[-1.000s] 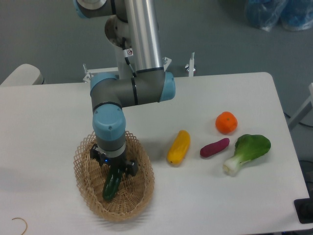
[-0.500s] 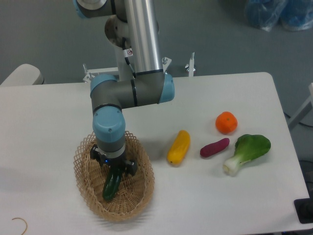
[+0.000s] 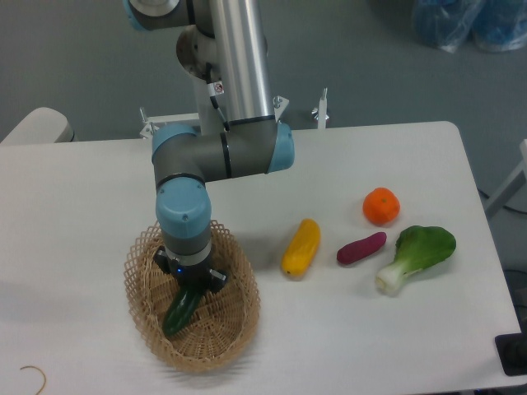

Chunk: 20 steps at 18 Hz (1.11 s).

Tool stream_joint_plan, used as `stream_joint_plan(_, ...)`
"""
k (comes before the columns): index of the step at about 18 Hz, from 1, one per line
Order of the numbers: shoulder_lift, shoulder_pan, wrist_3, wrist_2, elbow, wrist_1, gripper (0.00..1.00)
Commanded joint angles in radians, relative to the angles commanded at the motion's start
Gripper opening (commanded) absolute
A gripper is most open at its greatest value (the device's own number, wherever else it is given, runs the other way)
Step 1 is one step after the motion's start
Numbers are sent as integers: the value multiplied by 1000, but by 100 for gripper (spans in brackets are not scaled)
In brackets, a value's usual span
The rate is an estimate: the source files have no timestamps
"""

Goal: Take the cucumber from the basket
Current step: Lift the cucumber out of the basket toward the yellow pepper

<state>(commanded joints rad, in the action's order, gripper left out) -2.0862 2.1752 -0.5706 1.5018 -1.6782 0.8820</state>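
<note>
The dark green cucumber [image 3: 180, 311] lies in the oval wicker basket [image 3: 233, 325] at the front left of the table, its lower end pointing to the front left. My gripper [image 3: 195, 285] reaches straight down into the basket, and its fingers are closed on the cucumber's upper end. The wrist hides that end of the cucumber. The cucumber still sits low inside the basket.
To the right of the basket lie a yellow elongated vegetable [image 3: 300, 247], a purple sweet potato [image 3: 361, 248], an orange [image 3: 381, 206] and a bok choy [image 3: 417, 256]. A thin wire hook [image 3: 33, 375] lies at the front left edge. A black object [image 3: 515, 355] sits at the front right corner.
The fingers have drawn in around the cucumber's upper end. The cucumber's lower end has swung a little to the left. The arm has hardly moved.
</note>
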Motion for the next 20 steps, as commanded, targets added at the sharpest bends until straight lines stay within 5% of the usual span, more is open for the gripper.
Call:
stream_joint_plan(7, 14, 2, -9, 3, 14, 0, 43)
stream_joint_plan(15, 103, 55, -147, 81, 112, 20, 43)
stream_joint_plan(20, 153, 208, -382, 81, 181, 202, 43)
